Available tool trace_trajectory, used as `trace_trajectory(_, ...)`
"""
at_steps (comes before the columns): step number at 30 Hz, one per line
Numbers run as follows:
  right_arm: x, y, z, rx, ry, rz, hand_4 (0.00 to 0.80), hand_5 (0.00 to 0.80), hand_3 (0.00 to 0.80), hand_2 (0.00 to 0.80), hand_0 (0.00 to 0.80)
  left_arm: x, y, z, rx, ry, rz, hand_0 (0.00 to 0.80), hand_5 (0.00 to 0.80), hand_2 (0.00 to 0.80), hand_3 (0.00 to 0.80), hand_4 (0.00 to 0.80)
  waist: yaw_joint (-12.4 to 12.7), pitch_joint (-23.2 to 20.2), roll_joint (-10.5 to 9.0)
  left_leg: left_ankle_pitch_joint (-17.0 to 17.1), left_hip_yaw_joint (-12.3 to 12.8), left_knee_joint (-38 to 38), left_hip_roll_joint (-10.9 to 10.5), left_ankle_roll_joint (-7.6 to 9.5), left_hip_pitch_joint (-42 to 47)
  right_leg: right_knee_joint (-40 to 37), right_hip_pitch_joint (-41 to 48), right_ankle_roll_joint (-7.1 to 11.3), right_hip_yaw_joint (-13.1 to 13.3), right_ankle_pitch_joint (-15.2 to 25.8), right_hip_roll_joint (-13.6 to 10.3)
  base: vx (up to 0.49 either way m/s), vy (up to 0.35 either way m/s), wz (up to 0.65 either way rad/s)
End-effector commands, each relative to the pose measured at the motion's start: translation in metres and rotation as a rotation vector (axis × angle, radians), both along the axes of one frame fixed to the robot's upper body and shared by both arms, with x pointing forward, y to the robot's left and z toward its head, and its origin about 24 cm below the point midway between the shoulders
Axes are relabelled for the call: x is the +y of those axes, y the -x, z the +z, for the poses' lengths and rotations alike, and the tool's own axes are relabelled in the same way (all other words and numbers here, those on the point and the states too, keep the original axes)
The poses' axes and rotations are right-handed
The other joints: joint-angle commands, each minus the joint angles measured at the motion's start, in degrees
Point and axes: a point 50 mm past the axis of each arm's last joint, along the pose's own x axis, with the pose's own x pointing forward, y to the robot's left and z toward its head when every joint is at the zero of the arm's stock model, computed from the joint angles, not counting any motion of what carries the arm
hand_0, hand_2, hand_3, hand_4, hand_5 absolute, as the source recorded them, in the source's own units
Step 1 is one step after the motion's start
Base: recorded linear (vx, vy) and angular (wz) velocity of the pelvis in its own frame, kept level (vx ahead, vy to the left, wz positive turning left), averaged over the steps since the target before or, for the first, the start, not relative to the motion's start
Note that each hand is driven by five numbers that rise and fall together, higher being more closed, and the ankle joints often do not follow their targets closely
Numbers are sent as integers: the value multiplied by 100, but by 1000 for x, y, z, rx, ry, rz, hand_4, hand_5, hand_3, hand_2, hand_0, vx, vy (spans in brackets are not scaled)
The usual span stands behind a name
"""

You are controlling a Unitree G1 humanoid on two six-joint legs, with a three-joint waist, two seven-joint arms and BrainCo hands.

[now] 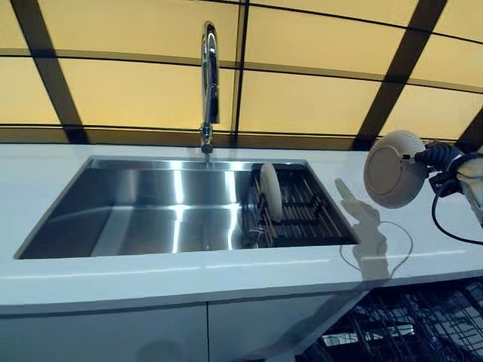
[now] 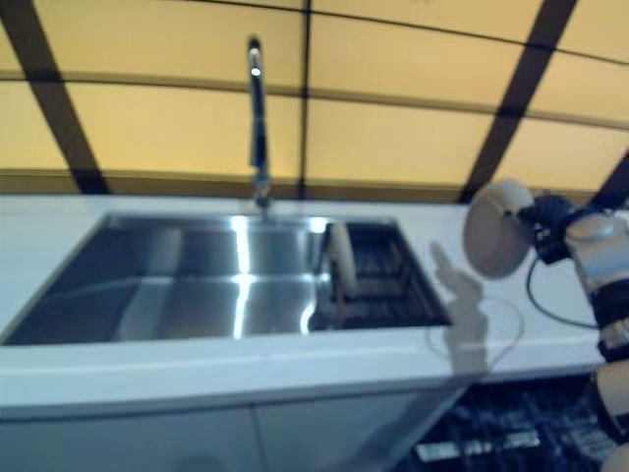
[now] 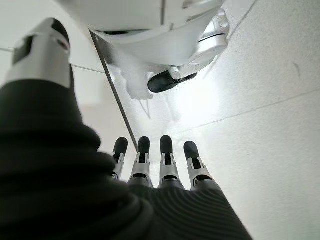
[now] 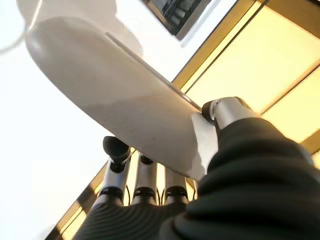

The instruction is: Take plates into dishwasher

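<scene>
Dishwasher rack (image 1: 411, 324) at 5 o'clock; right hand (image 1: 441, 157) pinches plate (image 1: 394, 169) by its rim — could slip. Left hand (image 3: 150, 165) relaxed.

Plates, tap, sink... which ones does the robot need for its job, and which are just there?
For the job:
plate pinched in right hand
plate standing in sink rack
dishwasher rack below the counter

Just there:
tap
sink
left hand, idle

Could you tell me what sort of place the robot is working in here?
Most likely a home kitchen: a stainless steel sink with a tall chrome tap set in a white countertop, and a dark wire dishwasher rack below. The right hand holds a round white plate.
</scene>
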Motion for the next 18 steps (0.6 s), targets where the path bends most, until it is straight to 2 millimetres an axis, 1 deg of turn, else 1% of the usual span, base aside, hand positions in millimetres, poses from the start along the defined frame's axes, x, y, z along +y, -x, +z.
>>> trace_trajectory(1, 5, 5, 52, -126, 137, 34, 800, 800, 800, 800, 800, 14, -6, 5, 9, -52, 5, 0, 0, 0, 0, 0, -38, -156, -330, -184, 43, -14, -27, 103, 108, 90, 197, 439, 83, 17, -312, -1, 38, -13)
trace_trajectory(4, -3, 14, 51, -133, 150, 15, 800, 800, 800, 800, 800, 16, -9, 6, 6, -60, 3, 0, 0, 0, 0, 0, -175, -146, -358, -223, 130, -14, -11, 124, 142, 100, 133, 489, 196, 75, -304, -3, 20, -21)
trace_trajectory(7, -6, 17, 50, -134, 145, 13, 800, 800, 800, 800, 800, 18, -10, 7, 6, -64, 4, 0, 0, 0, 0, 0, -223, -146, -379, -235, 178, -14, -3, 132, 154, 98, 104, 506, 256, 99, -294, -4, 9, -17)
trace_trajectory(9, -10, 23, 49, -121, 154, 15, 800, 800, 800, 800, 800, 19, -12, 8, 0, -65, 14, 0, 0, 0, 0, 0, -353, -142, -399, -255, 262, -10, 8, 156, 171, 111, 40, 528, 361, 139, -272, -3, 21, -19)
trace_trajectory(10, -12, 24, 48, -118, 156, 13, 800, 800, 800, 800, 800, 19, -12, 8, -1, -65, 13, 0, 0, 0, 0, 0, -370, -141, -402, -260, 274, -8, 10, 159, 174, 114, 32, 530, 376, 141, -268, -1, 17, -23)
trace_trajectory(13, -19, 31, 41, -87, 170, 5, 800, 800, 800, 800, 800, 20, -12, 8, -2, -67, 15, 0, 0, 0, 0, 0, -483, -131, -421, -283, 352, -3, 13, 183, 189, 124, -16, 554, 475, 176, -247, -3, 5, -23)
trace_trajectory(14, -23, 35, 36, -75, 171, 1, 800, 800, 800, 800, 800, 21, -12, 8, -3, -68, 17, 0, 0, 0, 0, 0, -530, -122, -435, -293, 389, -2, 18, 193, 196, 129, -40, 567, 521, 190, -238, -11, -3, -17)
trace_trajectory(18, -30, 42, 29, -57, 154, -5, 800, 800, 800, 800, 800, 23, -14, 9, -4, -72, 14, 0, 0, 0, 0, 0, -633, -94, -459, -310, 456, 8, 23, 223, 195, 167, -119, 585, 623, 217, -215, -22, -9, -18)
